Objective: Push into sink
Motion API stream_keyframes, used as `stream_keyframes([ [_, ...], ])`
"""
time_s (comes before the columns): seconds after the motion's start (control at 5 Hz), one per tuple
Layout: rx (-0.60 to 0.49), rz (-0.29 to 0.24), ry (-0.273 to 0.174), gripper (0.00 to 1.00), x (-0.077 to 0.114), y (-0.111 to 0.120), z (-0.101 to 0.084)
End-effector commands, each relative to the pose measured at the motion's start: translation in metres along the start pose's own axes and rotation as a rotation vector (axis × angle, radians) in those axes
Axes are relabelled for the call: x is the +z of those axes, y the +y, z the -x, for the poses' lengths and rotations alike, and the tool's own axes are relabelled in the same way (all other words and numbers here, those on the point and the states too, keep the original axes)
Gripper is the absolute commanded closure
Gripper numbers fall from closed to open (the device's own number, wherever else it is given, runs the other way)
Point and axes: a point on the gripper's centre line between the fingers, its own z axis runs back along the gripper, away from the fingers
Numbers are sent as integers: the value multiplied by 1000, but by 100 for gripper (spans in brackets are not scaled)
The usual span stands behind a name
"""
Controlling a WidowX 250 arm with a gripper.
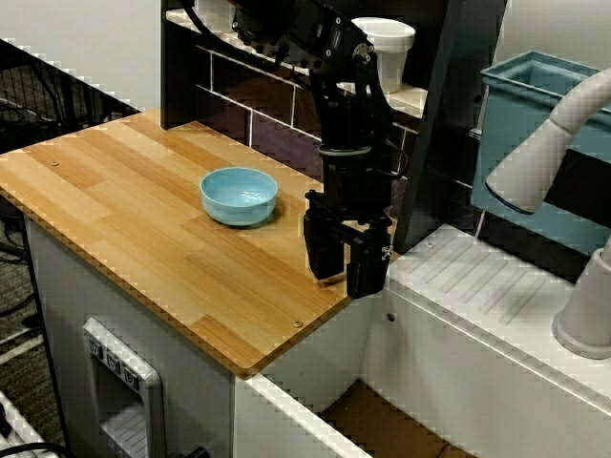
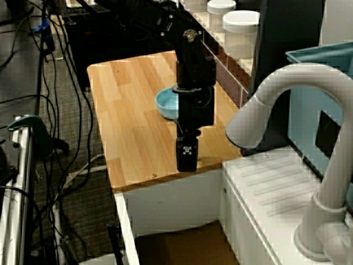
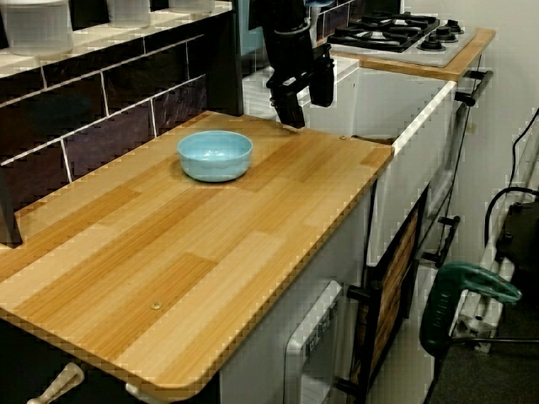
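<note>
A light blue bowl (image 1: 239, 196) stands upright and empty on the wooden counter (image 1: 124, 219); it also shows in the side view (image 2: 167, 104) and the low front view (image 3: 215, 155). My black gripper (image 1: 346, 283) hangs pointing down, open and empty, with its tips just above the counter near the corner beside the sink. It is to the right of the bowl and apart from it. It also shows in the other views (image 2: 186, 160) (image 3: 307, 105). The sink (image 1: 382, 425) lies below the counter's right edge; its brownish floor also shows in the side view (image 2: 176, 243).
A ribbed white drainboard (image 1: 496, 286) and a grey-white faucet (image 1: 573, 124) sit right of the sink. A teal bin (image 1: 535, 114) stands behind them. White jars (image 1: 387, 48) line the tiled ledge behind the counter. A gas hob (image 3: 404, 34) lies beyond the sink.
</note>
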Motion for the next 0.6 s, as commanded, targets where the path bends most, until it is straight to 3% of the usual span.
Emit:
stream_keyframes([
  [0.0,0,0,0,0,0,0,0],
  [0.2,46,10,-45,0,30,13,18],
  [0.4,107,-14,-80,0,41,25,30],
])
